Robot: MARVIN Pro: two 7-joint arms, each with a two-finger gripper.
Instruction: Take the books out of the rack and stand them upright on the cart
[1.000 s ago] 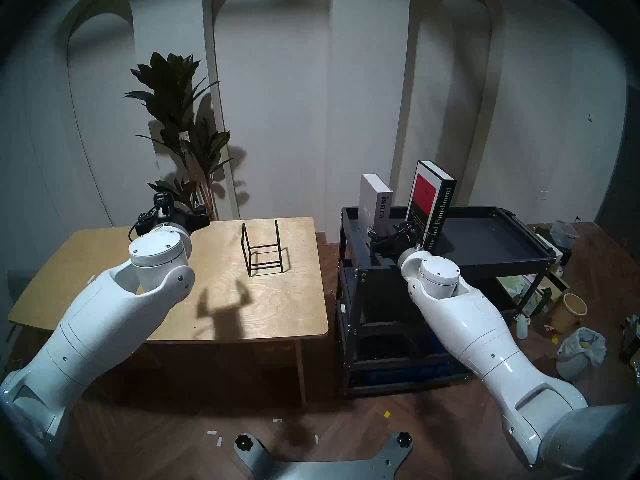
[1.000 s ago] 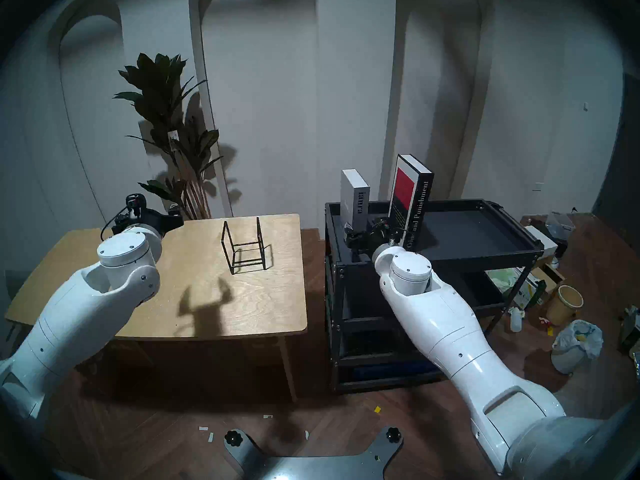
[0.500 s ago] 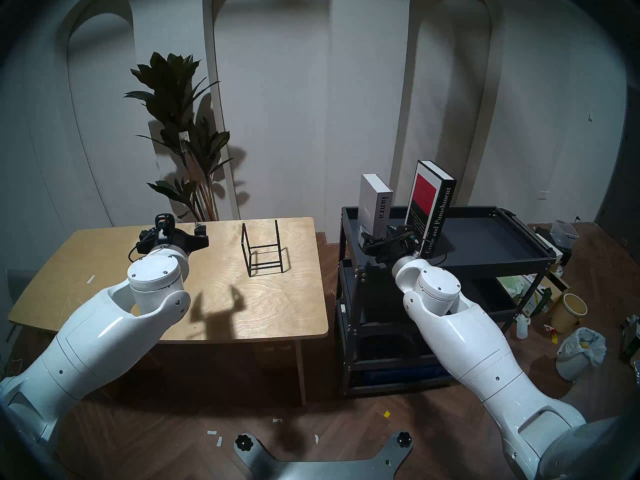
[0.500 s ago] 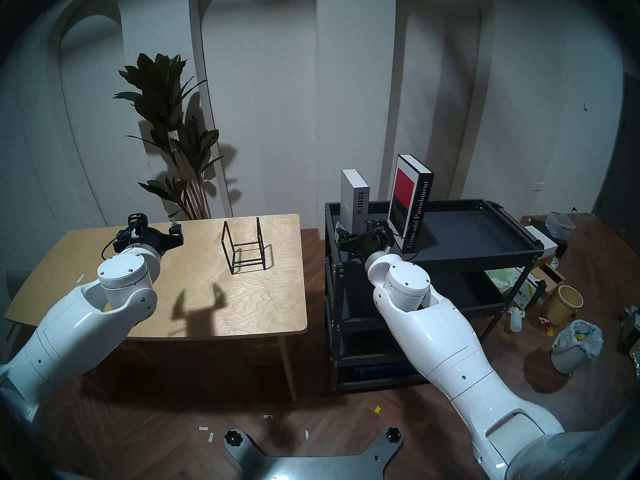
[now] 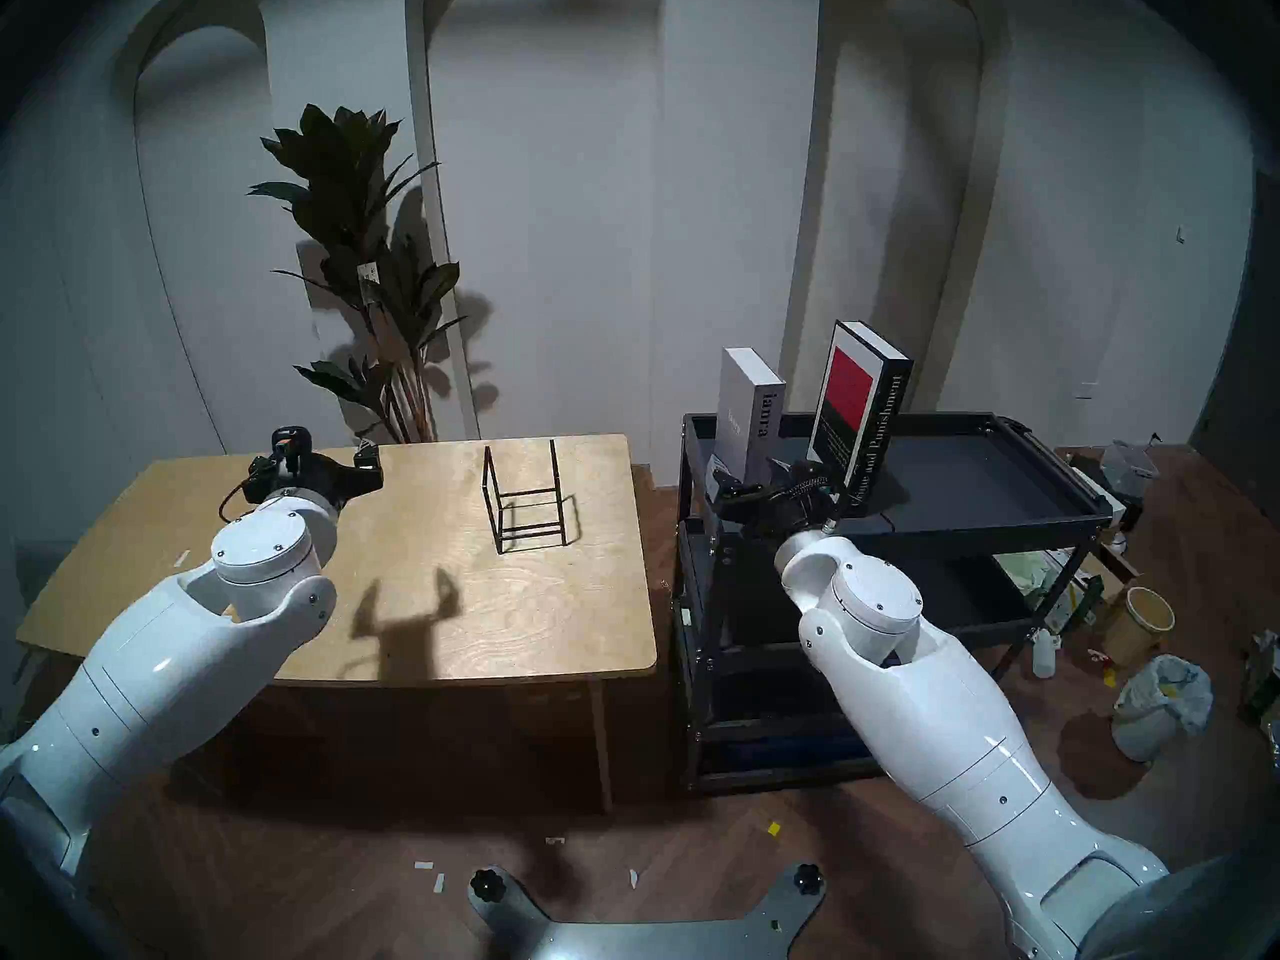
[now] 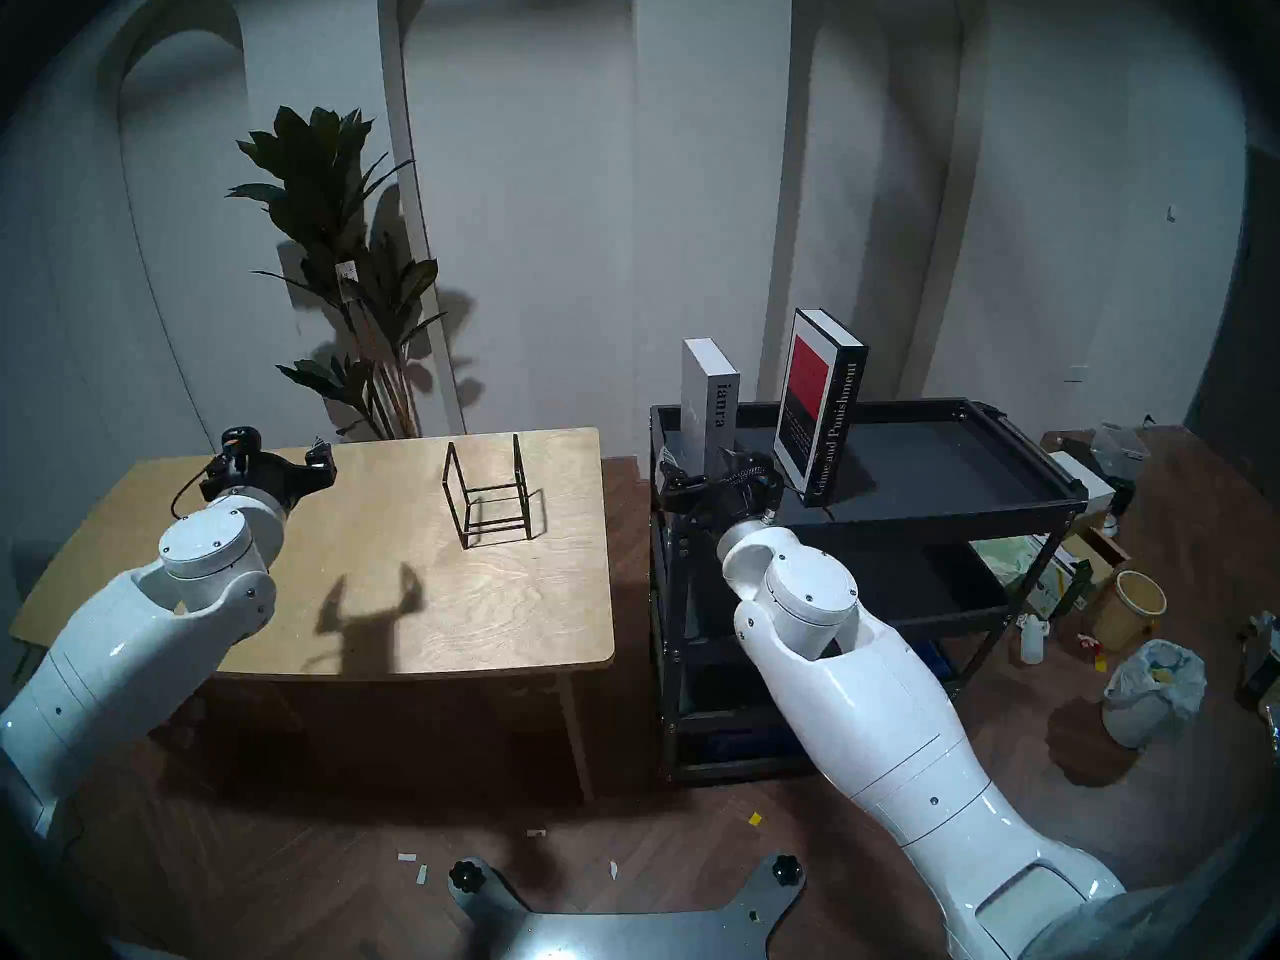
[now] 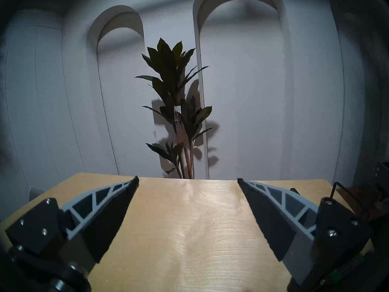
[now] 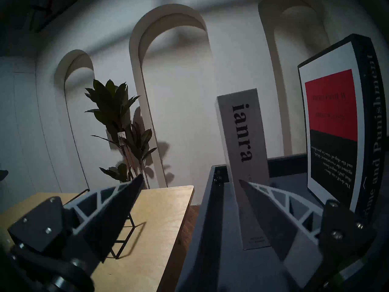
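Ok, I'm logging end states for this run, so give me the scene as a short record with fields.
grey book: upright on the cart's top tray, left end
black book: upright on the same tray, right of the grey one, apart from it
rack: on the wooden table, no books in it
cart: right of the table
left gripper: open, holding nothing, over the table
right gripper: open, holding nothing, near the grey book
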